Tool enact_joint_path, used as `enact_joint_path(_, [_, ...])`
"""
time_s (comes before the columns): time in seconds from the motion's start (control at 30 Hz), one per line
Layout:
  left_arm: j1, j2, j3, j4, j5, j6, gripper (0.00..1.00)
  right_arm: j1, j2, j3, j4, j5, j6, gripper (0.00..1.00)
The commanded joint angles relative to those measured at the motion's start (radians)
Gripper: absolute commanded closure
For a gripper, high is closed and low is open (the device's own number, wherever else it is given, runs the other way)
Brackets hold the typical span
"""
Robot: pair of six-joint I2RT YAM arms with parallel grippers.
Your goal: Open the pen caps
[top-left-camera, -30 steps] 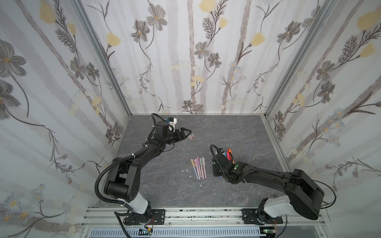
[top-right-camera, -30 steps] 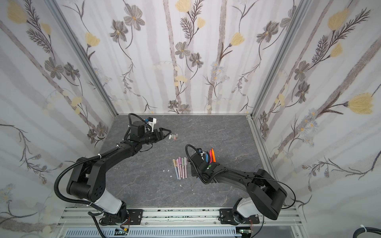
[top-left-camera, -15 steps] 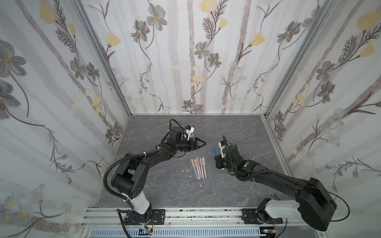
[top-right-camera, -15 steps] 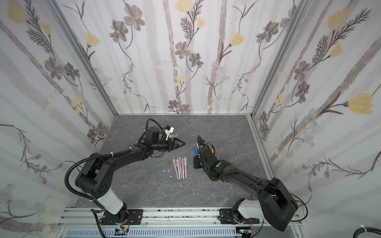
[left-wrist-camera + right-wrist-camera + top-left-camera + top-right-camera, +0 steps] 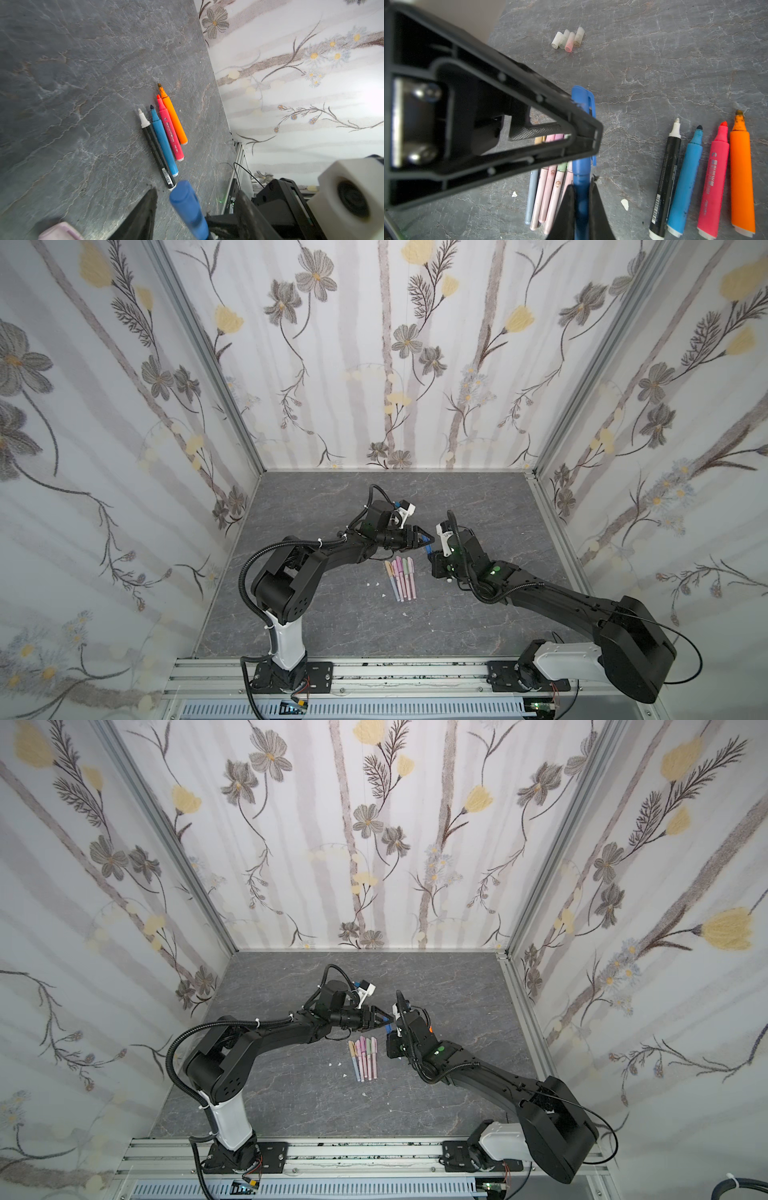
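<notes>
Blue cap (image 5: 185, 204), with its pocket clip, seated on the end of the blue pen (image 5: 581, 180). The pen is raised above the grey marbled desk (image 5: 332, 614). The right claw (image 5: 581, 197) is clamped on the barrel just below the cap, one finger pressed on each side.

The left claw (image 5: 196, 194) straddles the cap from the opposite side. Its jaws are parted, and the left wrist view shows a gap between the cap and each finger.

In both top views the two claws meet tip to tip near the middle of the desk, just behind a row of pastel pens (image 5: 400, 578). These pens lie side by side, touching. The right wrist view shows pastel caps at their far ends, partly hidden by the left claw.

On the right arm's side of the held pen lie four markers, side by side, all with bare nibs:
- black marker (image 5: 664, 178), white nib
- light-blue marker (image 5: 685, 180)
- pink marker (image 5: 714, 178)
- orange marker (image 5: 741, 176)

Four loose caps (image 5: 568, 39), translucent white and one pinkish, lie clustered together on the desk, well apart from all the pens. A few white specks (image 5: 625, 203) lie near the pastel row.
</notes>
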Motion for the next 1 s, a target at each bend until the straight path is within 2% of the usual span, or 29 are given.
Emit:
enact_joint_path(0.0, [-0.009, 0.022, 0.026, 0.031, -0.007, -0.006, 0.47, 0.000, 0.004, 0.009, 0.040, -0.007, -0.007, 0.99])
enact_joint_path(0.2, [-0.020, 0.052, 0.048, 0.025, -0.011, -0.003, 0.62, -0.002, 0.004, 0.014, 0.042, -0.007, -0.007, 0.99])
enact_joint_path(0.43, [-0.019, 0.049, 0.048, 0.013, -0.014, 0.001, 0.72, -0.007, 0.002, 0.013, 0.043, 0.000, -0.010, 0.99])
enact_joint_path(0.67, [-0.020, 0.049, 0.052, 0.011, -0.010, 0.003, 0.97, -0.011, 0.005, 0.008, 0.046, 0.001, -0.007, 0.99])
enact_joint_path(0.77, [-0.019, 0.046, 0.052, 0.008, -0.012, 0.003, 1.00, -0.012, -0.001, 0.002, 0.047, 0.000, -0.009, 0.98])
enact_joint_path(0.8, [-0.018, 0.045, 0.052, 0.008, -0.011, 0.003, 1.00, -0.012, -0.005, -0.002, 0.051, 0.002, -0.009, 0.96])
enact_joint_path(0.9, [-0.016, 0.045, 0.052, 0.003, -0.012, -0.006, 1.00, -0.015, -0.026, -0.031, 0.085, -0.008, -0.008, 0.77])
enact_joint_path(0.97, [-0.013, 0.040, 0.052, 0.009, -0.009, -0.022, 1.00, -0.014, -0.038, -0.050, 0.109, -0.016, -0.007, 0.73])
